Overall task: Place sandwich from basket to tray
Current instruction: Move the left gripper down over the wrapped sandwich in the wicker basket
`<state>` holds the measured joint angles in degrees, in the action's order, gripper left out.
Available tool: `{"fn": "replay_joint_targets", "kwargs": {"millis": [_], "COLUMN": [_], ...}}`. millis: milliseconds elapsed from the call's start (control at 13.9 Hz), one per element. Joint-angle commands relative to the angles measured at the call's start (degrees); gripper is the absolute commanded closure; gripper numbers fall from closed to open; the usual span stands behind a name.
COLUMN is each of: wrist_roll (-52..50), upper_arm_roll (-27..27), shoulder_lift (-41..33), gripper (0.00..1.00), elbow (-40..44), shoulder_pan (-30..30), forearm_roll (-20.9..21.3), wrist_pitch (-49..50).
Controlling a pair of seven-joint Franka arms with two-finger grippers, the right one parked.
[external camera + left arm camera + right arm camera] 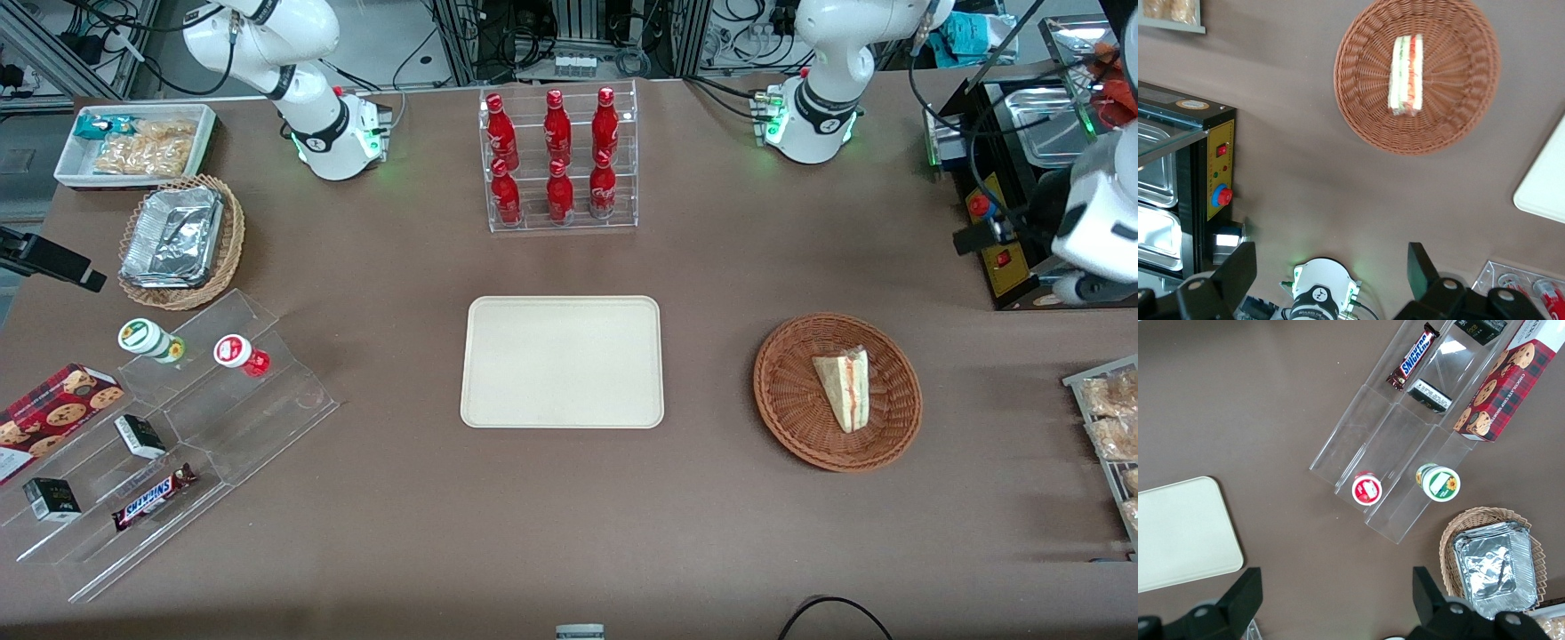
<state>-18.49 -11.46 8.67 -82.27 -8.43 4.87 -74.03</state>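
Note:
The sandwich (845, 387) (1407, 73), a pale wedge with orange-red and green layers, lies in the round reddish-brown wicker basket (782, 391) (1358, 100). The cream tray (562, 362) (1545, 190) sits bare at the table's middle, beside the basket toward the parked arm's end. My left gripper (1330, 270) hangs high above the table, open, with nothing between its fingers. It is apart from the basket, farther from the front camera. The left arm's wrist (1093, 222) shows at the working arm's end of the table.
A black machine with a red button (1000, 231) (1215, 180) stands close to the wrist. A clear rack of red bottles (558, 160) is farther from the front camera than the tray. A rack of snack packets (1111, 418) sits by the basket. Acrylic steps (178, 427) hold snacks.

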Motion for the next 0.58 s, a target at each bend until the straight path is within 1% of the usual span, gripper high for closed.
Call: {"fn": "replay_joint_targets", "kwargs": {"millis": [0,144,288,359,503], "wrist_roll": [-3.5,-12.6,-12.9,-12.8,-12.6], "upper_arm_roll": [0.2,0.2,0.2,0.1,0.1], "shoulder_lift": [7.0,12.5,17.9,19.1,22.2], "gripper": [0.0,0.0,0.0,0.0,0.0], "elbow": [0.7,1.1,1.1,0.5,0.7], "shoulder_pan": [-0.4,-0.6,-0.5,-0.5,-0.4], "forearm_roll": [0.4,-0.4,-0.7,-1.6,-5.1], "wrist_pitch": [-5.8,-9.6,-12.6,-15.9,-19.9]}}
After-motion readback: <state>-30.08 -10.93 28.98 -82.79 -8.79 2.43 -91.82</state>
